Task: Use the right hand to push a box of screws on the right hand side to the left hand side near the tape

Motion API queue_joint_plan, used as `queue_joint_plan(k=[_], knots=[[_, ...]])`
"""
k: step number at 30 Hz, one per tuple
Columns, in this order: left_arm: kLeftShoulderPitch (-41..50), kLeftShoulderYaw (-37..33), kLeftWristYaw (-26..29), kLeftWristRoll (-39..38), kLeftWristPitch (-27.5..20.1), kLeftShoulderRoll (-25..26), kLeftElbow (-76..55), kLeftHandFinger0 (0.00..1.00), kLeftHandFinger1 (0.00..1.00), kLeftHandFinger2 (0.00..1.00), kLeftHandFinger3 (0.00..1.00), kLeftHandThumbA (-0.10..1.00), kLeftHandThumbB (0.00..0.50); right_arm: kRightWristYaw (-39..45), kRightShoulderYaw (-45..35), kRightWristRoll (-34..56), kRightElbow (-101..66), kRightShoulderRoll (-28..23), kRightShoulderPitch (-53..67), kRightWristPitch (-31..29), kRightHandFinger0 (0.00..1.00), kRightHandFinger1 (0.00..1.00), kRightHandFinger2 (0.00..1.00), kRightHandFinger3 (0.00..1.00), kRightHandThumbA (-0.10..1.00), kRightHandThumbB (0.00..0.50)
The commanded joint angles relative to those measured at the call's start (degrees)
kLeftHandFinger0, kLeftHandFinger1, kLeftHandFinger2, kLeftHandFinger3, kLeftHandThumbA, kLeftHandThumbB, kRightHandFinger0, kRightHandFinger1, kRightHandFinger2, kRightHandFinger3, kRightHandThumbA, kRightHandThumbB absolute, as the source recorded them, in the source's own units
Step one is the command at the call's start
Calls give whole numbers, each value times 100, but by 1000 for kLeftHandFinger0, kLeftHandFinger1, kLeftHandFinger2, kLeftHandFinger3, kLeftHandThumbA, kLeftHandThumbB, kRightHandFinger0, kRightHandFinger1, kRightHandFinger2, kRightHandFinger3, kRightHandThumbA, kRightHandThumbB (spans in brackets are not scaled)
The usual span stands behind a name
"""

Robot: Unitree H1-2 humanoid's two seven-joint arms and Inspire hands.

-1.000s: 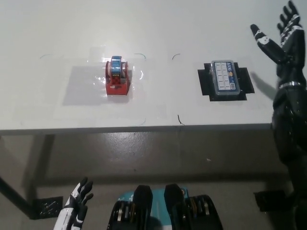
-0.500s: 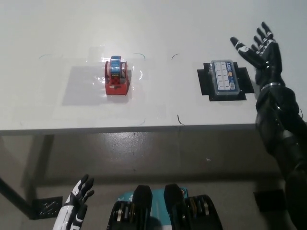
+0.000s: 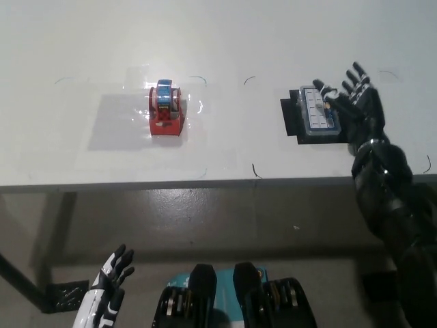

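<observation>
Head view, looking steeply down on a white bench [image 3: 82, 41]. The black right hand [image 3: 355, 109] reaches in from the lower right, its fingers [image 3: 356, 76] spread wide and holding nothing; it is coming down over the right edge of the clear rectangular plastic box of screws [image 3: 317, 113], covering that side. The box sits on a black mat [image 3: 289, 117] at the right of the bench top, well apart from the tape. The red tape dispenser with a blue-edged roll [image 3: 166, 109] stands upright left of centre on a faint grey rectangle. Thin dark marks dot the surface between dispenser and box. The white left hand [image 3: 109, 290] rests low at the lower left, below the bench edge, fingers apart and empty.
</observation>
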Motion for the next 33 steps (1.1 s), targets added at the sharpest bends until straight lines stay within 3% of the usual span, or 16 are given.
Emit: queue_joint_plan(k=[1, 6, 12, 15, 17, 20, 21, 22, 27, 30, 33], knots=[[4, 47, -59, -95, -197, 60, -187, 1000, 1000, 1000, 1000, 906, 168, 158, -70, 76, 52, 32, -42, -300, 1000, 1000, 1000, 1000, 935, 96], [-34, 56, -46, -74, -198, 38, -161, 1000, 1000, 1000, 1000, 909, 172, 164, -78, 75, 80, 138, 51, -291, 1000, 1000, 1000, 1000, 952, 75], [-27, 23, -49, -54, -212, 5, -132, 1000, 1000, 1000, 1000, 915, 175, 305, -142, 175, 108, 377, 138, -163, 1000, 1000, 1000, 1000, 906, 119], [-19, 20, -67, -99, -226, 16, -136, 1000, 1000, 1000, 1000, 912, 162, 347, -139, 171, 98, 552, 138, -235, 1000, 1000, 1000, 1000, 942, 90], [-14, 25, -47, -56, -228, 9, -140, 1000, 1000, 1000, 1000, 911, 158, 337, -154, 186, 91, 661, 131, -293, 1000, 1000, 1000, 1000, 991, 126], [-6, 7, -46, -45, -163, -18, -157, 1000, 1000, 1000, 1000, 915, 173, 318, 89, -84, 82, 755, 166, -507, 1000, 1000, 1000, 1000, 1000, 134], [-7, 4, -52, -52, -168, -17, -159, 1000, 1000, 1000, 1000, 916, 183, 400, 172, -139, 83, 816, 161, -504, 1000, 1000, 1000, 1000, 1000, 221], [-7, 2, -57, -61, -171, -14, -160, 1000, 1000, 1000, 1000, 915, 184, 409, 209, -145, 84, 841, 158, -504, 1000, 1000, 1000, 1000, 1000, 236], [25, -9, -118, -142, -215, 23, -135, 1000, 1000, 1000, 1000, 909, 158, 224, 220, -65, 119, 1089, 27, -300, 1000, 1000, 1000, 1000, 1000, 263], [46, -4, -140, -171, -228, 21, -132, 1000, 1000, 1000, 1000, 904, 154, 249, 120, 52, 134, 1202, -16, -377, 1000, 1000, 1000, 1000, 1000, 251], [55, -6, -140, -174, -228, -1, -137, 1000, 1000, 1000, 1000, 900, 154, 143, 31, 133, 155, 1348, -109, -303, 1000, 1000, 1000, 1000, 1000, 313]])
